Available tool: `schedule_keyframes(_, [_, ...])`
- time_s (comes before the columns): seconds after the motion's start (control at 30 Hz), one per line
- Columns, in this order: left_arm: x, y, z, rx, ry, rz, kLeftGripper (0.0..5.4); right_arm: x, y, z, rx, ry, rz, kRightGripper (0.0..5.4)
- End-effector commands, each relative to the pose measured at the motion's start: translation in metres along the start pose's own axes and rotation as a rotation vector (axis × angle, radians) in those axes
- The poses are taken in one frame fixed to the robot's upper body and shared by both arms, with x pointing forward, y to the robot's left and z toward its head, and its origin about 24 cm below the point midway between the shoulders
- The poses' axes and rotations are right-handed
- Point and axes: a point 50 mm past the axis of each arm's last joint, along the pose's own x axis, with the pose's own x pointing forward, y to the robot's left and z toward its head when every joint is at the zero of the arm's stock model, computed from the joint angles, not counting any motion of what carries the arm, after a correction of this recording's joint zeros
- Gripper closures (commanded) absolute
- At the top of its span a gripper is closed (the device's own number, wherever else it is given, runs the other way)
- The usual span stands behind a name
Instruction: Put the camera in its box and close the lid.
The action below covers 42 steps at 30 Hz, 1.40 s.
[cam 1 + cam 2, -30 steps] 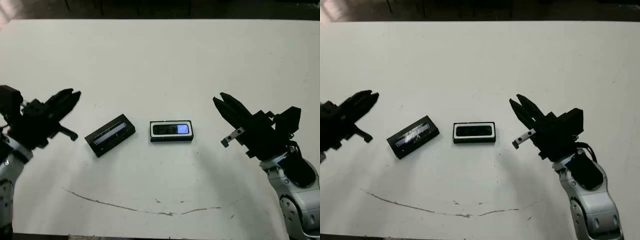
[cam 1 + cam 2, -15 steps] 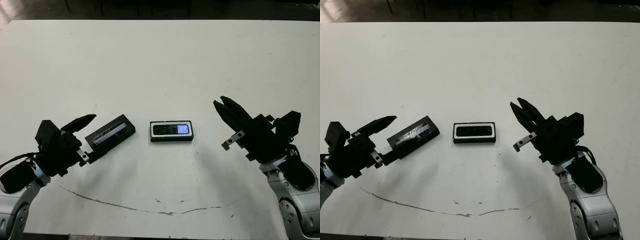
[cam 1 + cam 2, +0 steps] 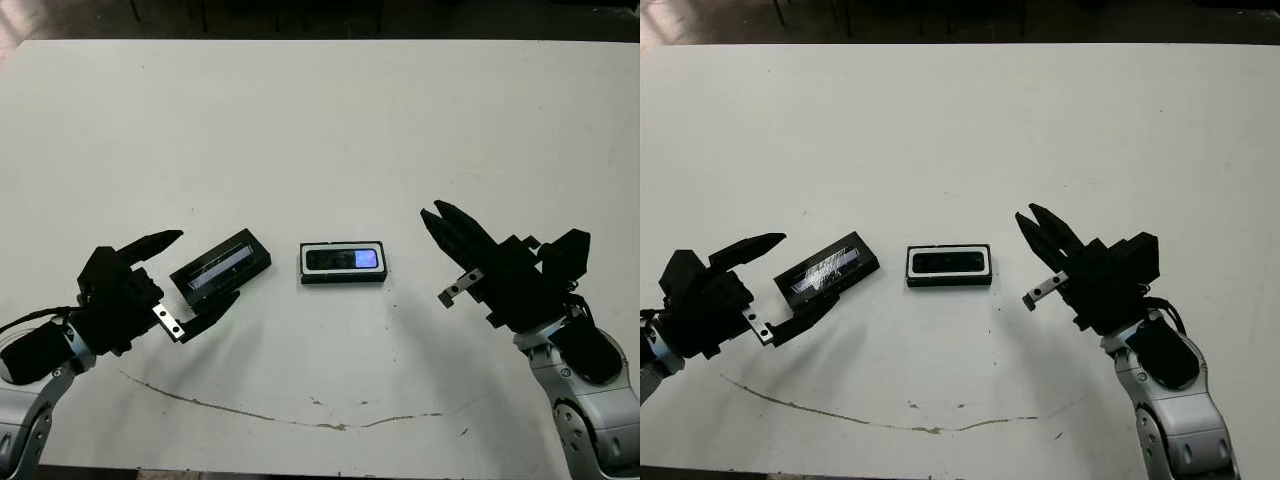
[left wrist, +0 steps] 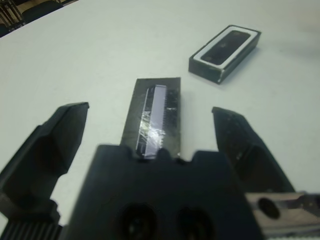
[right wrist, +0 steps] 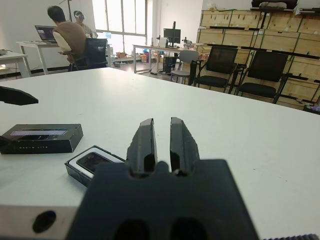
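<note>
The box [image 3: 343, 275], a black tray with white lining, lies flat at the table's middle. The camera [image 3: 343, 259] rests inside it, its small screen dark. To the box's left lies the lid [image 3: 221, 269], black with a glossy window strip, angled on the table and apart from the box. My left gripper [image 3: 209, 265] is open, one finger on each side of the lid's near end, seen in the left wrist view with the lid [image 4: 154, 117] between the fingers [image 4: 65, 125]. My right gripper [image 3: 432, 214] is shut and hovers to the right of the box, holding nothing.
A thin dark scratch line [image 3: 300, 418] runs across the white table [image 3: 320, 120] near its front edge. In the right wrist view, beyond the table, a person [image 5: 70, 37] sits at a desk, with black chairs [image 5: 260, 72] and stacked crates behind.
My left arm has swung in from the far left to the lid, and its fingers have spread wide around the lid's end. The right gripper has drifted slightly left. Box and lid lie unmoved.
</note>
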Motion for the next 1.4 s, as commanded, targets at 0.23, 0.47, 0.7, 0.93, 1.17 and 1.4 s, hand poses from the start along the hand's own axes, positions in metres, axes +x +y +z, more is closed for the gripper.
schedule_keyframes(0.23, [0.005,-0.003,-0.008,-0.029,0.054,-0.022,0.02,-0.003,0.0,-0.006,0.005,0.039,0.001,5.4])
schedule_keyframes(0.47, [0.008,-0.005,-0.015,-0.06,0.083,-0.044,0.02,-0.004,0.0,-0.006,0.011,0.039,0.0,5.4])
schedule_keyframes(0.7, [0.01,-0.003,-0.024,-0.035,0.141,-0.046,0.02,-0.004,0.0,-0.006,0.013,0.039,0.001,5.4])
schedule_keyframes(0.93, [0.012,0.001,-0.038,-0.065,0.154,-0.021,0.02,-0.004,-0.001,-0.006,0.012,0.043,-0.003,5.4])
schedule_keyframes(1.17, [0.014,0.004,-0.047,-0.07,0.155,-0.006,0.02,-0.004,-0.002,-0.005,0.007,0.042,-0.004,5.4])
schedule_keyframes(1.4, [0.015,0.004,-0.052,-0.101,0.14,-0.001,0.02,-0.005,-0.003,-0.005,-0.001,0.048,-0.003,5.4])
